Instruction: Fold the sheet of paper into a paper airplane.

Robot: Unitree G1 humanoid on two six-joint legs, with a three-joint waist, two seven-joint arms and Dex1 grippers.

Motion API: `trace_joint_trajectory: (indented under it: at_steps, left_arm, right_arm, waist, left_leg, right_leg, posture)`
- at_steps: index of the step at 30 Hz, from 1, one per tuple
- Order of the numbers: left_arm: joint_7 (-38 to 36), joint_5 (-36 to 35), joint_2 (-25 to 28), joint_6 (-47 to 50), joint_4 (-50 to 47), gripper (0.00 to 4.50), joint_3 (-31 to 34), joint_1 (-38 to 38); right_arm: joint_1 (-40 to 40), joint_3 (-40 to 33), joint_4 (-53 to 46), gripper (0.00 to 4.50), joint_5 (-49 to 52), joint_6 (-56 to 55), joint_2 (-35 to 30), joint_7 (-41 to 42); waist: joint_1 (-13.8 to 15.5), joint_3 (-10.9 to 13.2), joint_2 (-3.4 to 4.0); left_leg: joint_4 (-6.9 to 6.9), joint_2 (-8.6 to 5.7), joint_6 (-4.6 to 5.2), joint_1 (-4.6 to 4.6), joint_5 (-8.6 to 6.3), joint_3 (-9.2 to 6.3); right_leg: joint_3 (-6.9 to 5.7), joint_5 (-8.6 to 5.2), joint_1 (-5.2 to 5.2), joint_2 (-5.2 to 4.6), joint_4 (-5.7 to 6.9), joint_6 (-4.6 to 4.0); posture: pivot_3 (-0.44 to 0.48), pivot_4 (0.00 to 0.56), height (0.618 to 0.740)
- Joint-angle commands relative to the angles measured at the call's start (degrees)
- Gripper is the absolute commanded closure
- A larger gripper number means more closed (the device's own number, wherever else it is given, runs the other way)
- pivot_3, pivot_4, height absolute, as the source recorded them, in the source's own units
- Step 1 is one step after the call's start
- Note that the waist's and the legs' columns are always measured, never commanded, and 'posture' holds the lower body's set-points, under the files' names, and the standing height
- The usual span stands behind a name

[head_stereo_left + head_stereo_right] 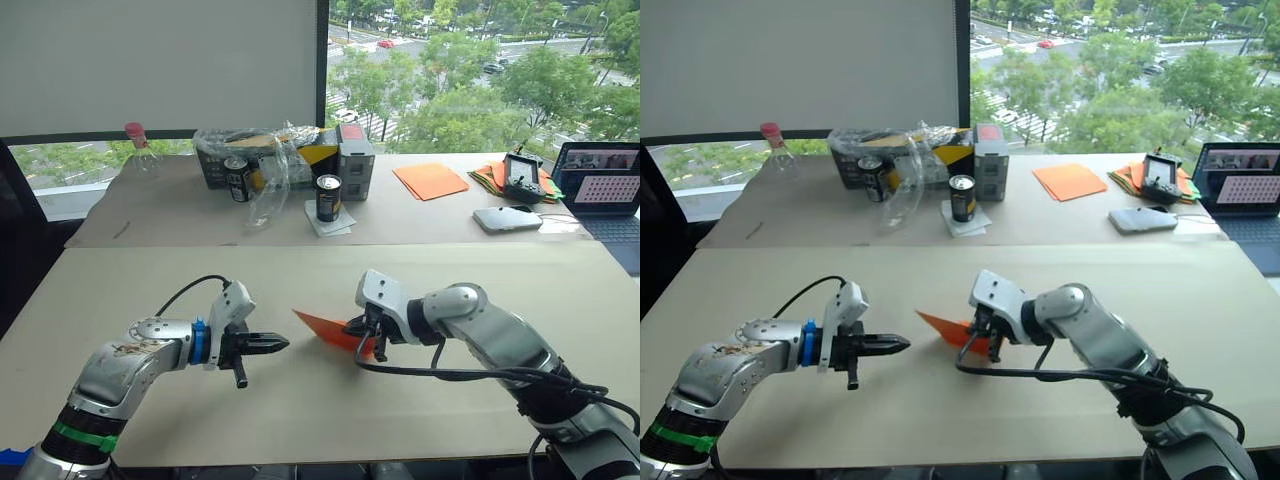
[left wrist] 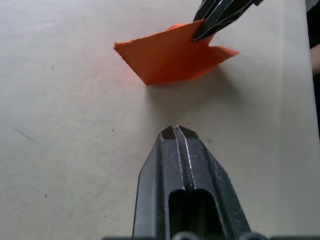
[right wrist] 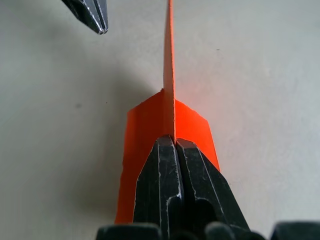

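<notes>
On the near, pale beige bench (image 1: 300, 420), the left tool (image 1: 280, 343) is seen with its two black fingers pressed together and nothing between them; it points toward the paper and stops just short of it. Just beyond its tip, near the middle of the bench, the bright orange paper airplane (image 1: 330, 330) is held in the right tool (image 1: 373, 345), whose fingers are clamped tight on the paper's central fold. The paper is shown as a pointed, triangular wedge with its nose directed toward the robot's left. In the right wrist view a thin upright keel (image 3: 170, 65) is seen edge-on above the fingertips, with two flaps spread to either side below it. In the left wrist view the wedge is seen from the side, with a sharp lower corner held clear of the bench and a shadow cast beneath it.

Farther back, on a second bench (image 1: 150, 215), a dark drink can (image 1: 328, 197) is set on a white napkin, beside a crumpled clear plastic bag (image 1: 270, 170) and a grey carton (image 1: 355, 160). A stack of smooth orange sheets (image 1: 430, 180), a mixed-colour paper pile (image 1: 490, 178) and an open laptop (image 1: 605, 190) are placed toward the robot's right.
</notes>
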Motion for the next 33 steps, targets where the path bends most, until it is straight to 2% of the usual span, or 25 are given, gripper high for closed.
trace_joint_trajectory:
  at_steps: [1,5,10,12,15,18,22,32,33]
  left_arm:
    - [-1.1,0.6,-0.8,-1.9,0.6,4.50,-1.0,-1.9]
    - [-1.4,1.6,-2.2,-3.0,2.0,4.50,-2.5,-3.2]
    - [-1.0,3.4,-3.8,-5.1,3.8,4.50,-3.8,-4.2]
    - [-0.8,3.6,-4.4,-5.4,4.1,4.50,-3.9,-4.5]
    - [-0.4,4.0,-5.2,-5.6,4.6,4.50,-3.9,-4.8]
    - [0.0,4.2,-6.0,-5.9,4.9,4.50,-3.8,-4.6]
    - [0.1,4.3,-5.7,-6.0,4.8,4.50,-2.9,-3.9]
    - [1.0,3.8,-6.9,-5.7,4.2,4.50,-2.8,-3.1]
    - [1.3,3.2,-7.6,-5.6,4.6,4.50,-2.2,-3.2]
  right_arm:
    - [-1.3,-10.9,3.9,4.46,2.3,1.2,-1.3,-2.4]
    - [-7.7,-19.2,18.4,4.46,-2.1,0.4,-1.0,-13.3]
    - [-19.0,-23.3,43.2,4.46,-10.4,-7.8,-2.6,-28.8]
    - [-22.0,-23.8,50.8,4.46,-11.3,-10.8,-3.0,-30.2]
    - [-27.2,-27.4,62.1,4.46,-7.9,-12.8,-2.0,-27.4]
    - [-29.2,-24.0,71.5,4.46,-12.0,-16.6,-2.4,-26.5]
    - [-30.1,-21.8,77.1,4.46,-13.7,-16.1,-3.4,-21.7]
    - [-29.5,-22.3,81.3,4.46,-14.5,-18.5,-4.4,-21.5]
    - [-29.5,-22.3,81.3,4.19,-14.6,-18.7,-4.5,-21.4]
  waist:
    - [0.2,0.0,0.00]
    - [0.2,0.0,0.00]
    - [-0.1,0.0,0.00]
    - [-0.3,0.0,0.00]
    - [-0.6,0.0,0.00]
    - [-1.1,0.0,0.00]
    - [-1.4,0.0,0.01]
    - [-1.9,0.0,0.02]
    - [-1.9,0.0,0.02]
  left_leg:
    - [0.03,0.00,0.00,0.00,0.00,0.00]
    - [0.05,-0.03,0.02,0.02,0.01,0.03]
    - [-0.01,-0.04,-0.40,-0.07,0.26,0.14]
    - [0.00,-0.06,-0.45,-0.16,0.29,0.24]
    - [0.00,-0.05,-0.43,-0.25,0.28,0.30]
    - [0.02,-0.04,-0.39,-0.27,0.26,0.39]
    - [0.04,-0.05,-0.37,-0.30,0.26,0.39]
    - [0.38,-0.09,-0.35,-0.55,0.25,0.38]
    - [0.40,-0.09,-0.31,-0.55,0.23,0.38]
  right_leg:
    - [0.00,0.00,0.01,0.00,0.00,0.00]
    - [0.03,0.02,0.01,0.00,0.04,0.00]
    - [0.12,0.02,-0.21,-0.01,0.19,-0.01]
    - [0.19,0.02,-0.32,-0.04,0.25,-0.01]
    - [0.21,0.02,-0.41,-0.04,0.26,-0.01]
    - [0.27,0.02,-0.42,-0.04,0.28,0.00]
    - [0.29,0.02,-0.49,-0.05,0.39,0.00]
    - [0.33,0.01,-0.74,-0.07,0.76,0.01]
    - [0.33,0.01,-0.74,-0.07,0.80,0.01]
  posture:
    - [0.000,0.150,0.670]
    - [0.000,0.150,0.670]
    - [0.000,0.150,0.670]
    - [0.000,0.150,0.670]
    - [0.000,0.150,0.670]
    - [0.000,0.150,0.670]
    - [0.000,0.150,0.670]
    - [0.000,0.150,0.670]
    - [0.000,0.150,0.670]
